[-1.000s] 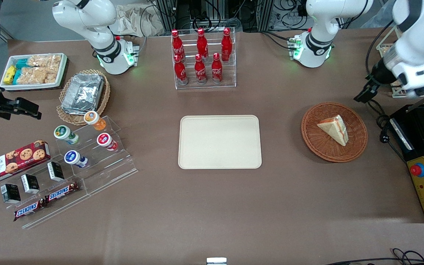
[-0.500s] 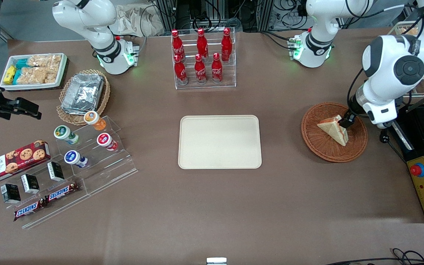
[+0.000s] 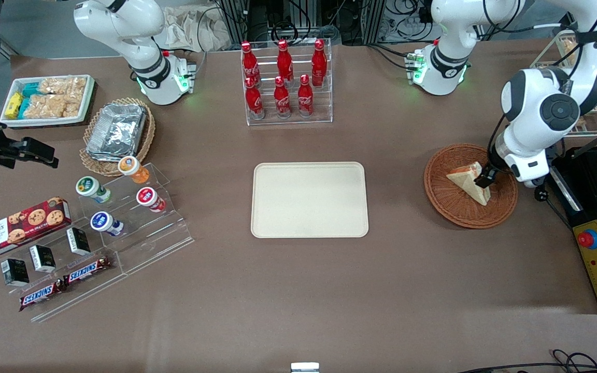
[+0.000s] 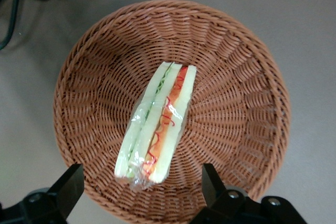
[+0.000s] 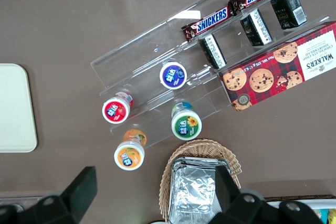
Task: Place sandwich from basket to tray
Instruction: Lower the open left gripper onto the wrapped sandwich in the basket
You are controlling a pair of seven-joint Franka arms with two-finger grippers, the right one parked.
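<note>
1. My gripper (image 4: 142, 190) has dropped lower over the basket (image 3: 454, 212), fingers spread either side of the sandwich (image 4: 157, 129).
2. Sandwich lies in the basket; approach step.
3. Next I'd descend, pinch, then carry to the tray (image 3: 309, 200).

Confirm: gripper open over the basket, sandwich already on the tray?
Not quite. The sandwich is in the basket, not on the tray, which is bare. The left wrist view shows it lying between the open gripper fingers.
</note>
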